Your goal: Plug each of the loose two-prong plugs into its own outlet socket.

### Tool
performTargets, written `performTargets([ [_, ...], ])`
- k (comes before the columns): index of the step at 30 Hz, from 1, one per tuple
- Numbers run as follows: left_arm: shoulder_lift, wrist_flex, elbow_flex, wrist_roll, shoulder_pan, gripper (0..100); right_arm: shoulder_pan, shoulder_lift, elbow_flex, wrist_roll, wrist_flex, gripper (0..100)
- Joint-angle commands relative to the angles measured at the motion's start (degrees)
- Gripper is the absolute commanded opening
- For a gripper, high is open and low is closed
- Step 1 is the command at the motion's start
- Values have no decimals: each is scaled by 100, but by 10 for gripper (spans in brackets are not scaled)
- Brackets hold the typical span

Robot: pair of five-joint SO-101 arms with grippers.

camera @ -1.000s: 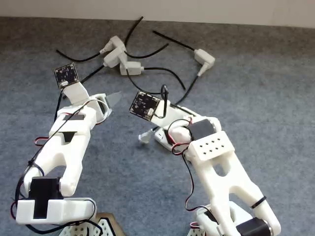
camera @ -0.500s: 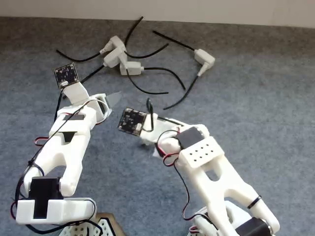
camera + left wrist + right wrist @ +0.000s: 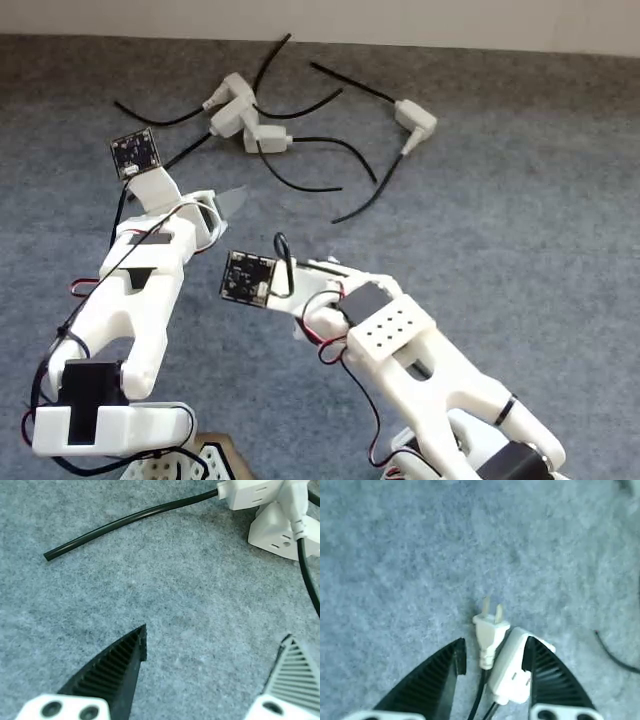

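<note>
Plug (image 3: 489,630) sits below the jaws of my right gripper (image 3: 495,641), prongs free and pointing away from the wrist. A white socket block (image 3: 514,667) lies right alongside it. Jaws are part open over the pair: block under one jaw, plug just beside the other. I read that as both lying loose, near centre of the carpet (image 3: 520,230).

Left gripper (image 3: 215,635) is wide open and holds nothing, over bare carpet just near of the far cluster (image 3: 242,115) of white blocks.

Doing it well, my take:
- Prongs aren't in anything, and plug and block lie parallel, so no insertion from this position.
- Want the plug alone, held by its body, blades clear.
- Left jaws on the block, slots facing the blades.
- Line up, push straight along the blades, no twist.
- Watch the cords (image 3: 135,516); they'll likely tug the light blocks off line.

Receivers: no bins or trays, only sockets.
- Block under my right jaws: slots in view, prongs outside it.
- One cluster block (image 3: 277,532) shows open slots. A white plug body (image 3: 295,502) lies across it; can't tell if seated.
- Lone piece (image 3: 415,118) far right: cord attached, mating end too small to tell.
</note>
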Motion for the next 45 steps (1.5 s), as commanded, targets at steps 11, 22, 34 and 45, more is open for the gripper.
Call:
performTargets([
  [11,-22,18,-224,9,119,396,207,-189,1007,-9,-1666,181],
  [22,-22,18,-224,9,119,396,224,391,971,-18,-1789,181],
  [34,-22,18,-233,9,119,396,242,1771,31,-9,-1815,180],
  [45,-22,9,-233,9,119,396,356,1833,-602,0,-1815,180],
])
